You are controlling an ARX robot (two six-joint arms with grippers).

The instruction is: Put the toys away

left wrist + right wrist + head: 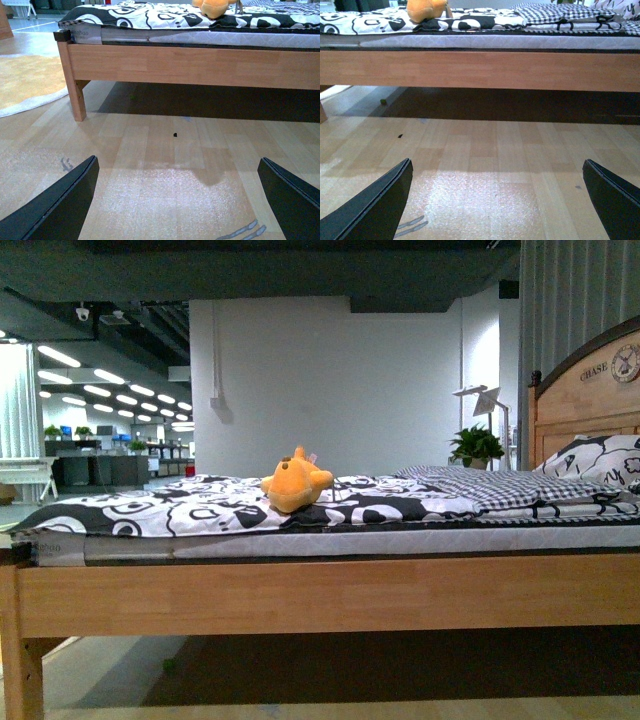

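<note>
Closest to the lens, dark fingers (pixel 55 210) of the left gripper (pixel 177 158), spread wide apart over the wooden floor (pixel 165 150), holding nothing. Same for the right gripper (pixel 497 160): fingers (pixel 370 210) wide apart, nothing between them. Further off, a bed (pixel 320 595) with a light wooden frame, covered by a black-and-white patterned blanket (pixel 180 510). Lying on that blanket, about midway along the bed, the orange-yellow plush toy (pixel 296 483), well apart from both grippers. On the headboard (pixel 590 400), the word "CHASE" beside a round emblem (pixel 627 362). On the mattress corner (pixel 87 34), small writing, too blurred to read. Near the headboard, a green pot plant (pixel 477 445).
</note>
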